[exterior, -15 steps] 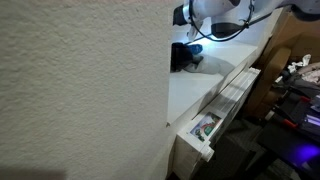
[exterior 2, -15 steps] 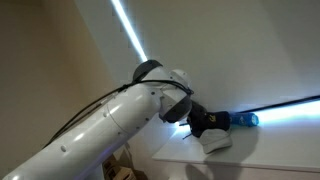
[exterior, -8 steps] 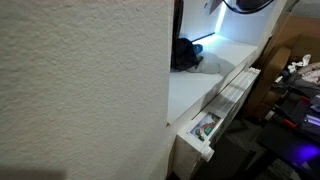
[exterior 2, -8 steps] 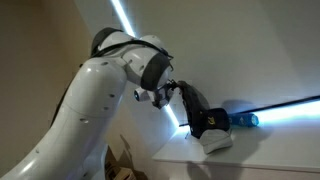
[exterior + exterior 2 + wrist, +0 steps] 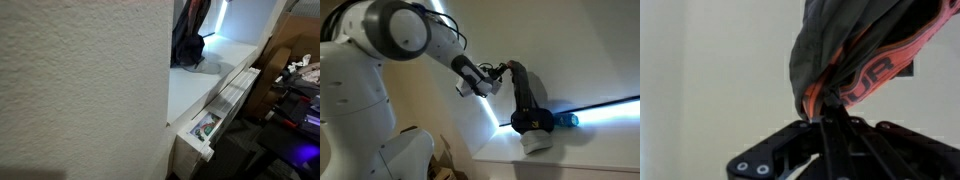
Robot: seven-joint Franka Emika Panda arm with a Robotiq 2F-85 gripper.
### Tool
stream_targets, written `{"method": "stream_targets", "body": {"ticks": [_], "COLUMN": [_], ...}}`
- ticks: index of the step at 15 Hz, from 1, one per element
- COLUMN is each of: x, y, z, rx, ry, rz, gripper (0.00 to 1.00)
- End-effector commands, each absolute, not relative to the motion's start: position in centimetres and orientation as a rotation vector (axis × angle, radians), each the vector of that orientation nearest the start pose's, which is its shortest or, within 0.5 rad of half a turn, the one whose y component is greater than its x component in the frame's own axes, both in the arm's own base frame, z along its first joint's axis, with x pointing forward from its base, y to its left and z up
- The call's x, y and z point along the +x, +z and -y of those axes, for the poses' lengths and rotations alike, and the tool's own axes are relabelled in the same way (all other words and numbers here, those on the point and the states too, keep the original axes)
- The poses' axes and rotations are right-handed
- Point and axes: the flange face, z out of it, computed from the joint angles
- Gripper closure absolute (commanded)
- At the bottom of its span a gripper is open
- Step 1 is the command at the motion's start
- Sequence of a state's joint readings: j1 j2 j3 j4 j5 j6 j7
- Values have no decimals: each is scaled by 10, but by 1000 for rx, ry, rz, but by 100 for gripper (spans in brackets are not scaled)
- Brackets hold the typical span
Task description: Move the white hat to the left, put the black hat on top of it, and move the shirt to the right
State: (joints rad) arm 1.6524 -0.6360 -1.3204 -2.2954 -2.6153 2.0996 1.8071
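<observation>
The claw (image 5: 825,117) is shut on a pinch of the dark shirt (image 5: 855,45), held above the worktop (image 5: 205,85). The shirt's lower end reaches the black hat (image 5: 532,123), which is stacked on the white hat (image 5: 536,144). That stack could be toppled if the shirt is swung aside before being raised clear.

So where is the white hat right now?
In an exterior view the small pale white cloth hat lies on the white tabletop, under the dark cloth hanging from the end effector, beside a bright blue item.

A dark shirt (image 5: 190,35) hangs across the far end, while bare tabletop (image 5: 197,95) beside the textured wall (image 5: 80,80) lies open.
</observation>
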Motion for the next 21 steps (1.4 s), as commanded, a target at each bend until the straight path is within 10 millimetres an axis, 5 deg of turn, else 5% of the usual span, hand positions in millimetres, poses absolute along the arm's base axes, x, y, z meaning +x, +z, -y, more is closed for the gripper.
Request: {"method": "stream_targets", "body": {"ticks": [1,8,12,16,21], "x": [517,481,462,442,413], "y": [456,446,488,541,604], "z": [-47,92,151,171,153], "rx": [-2395,-2157,-2116,-2110,-2056], "ry": [-2690,-2922,-2942,-3142,-2905], "rz": [-138,-839,-981,-936,-785], "gripper": [99,99,99,99,99]}}
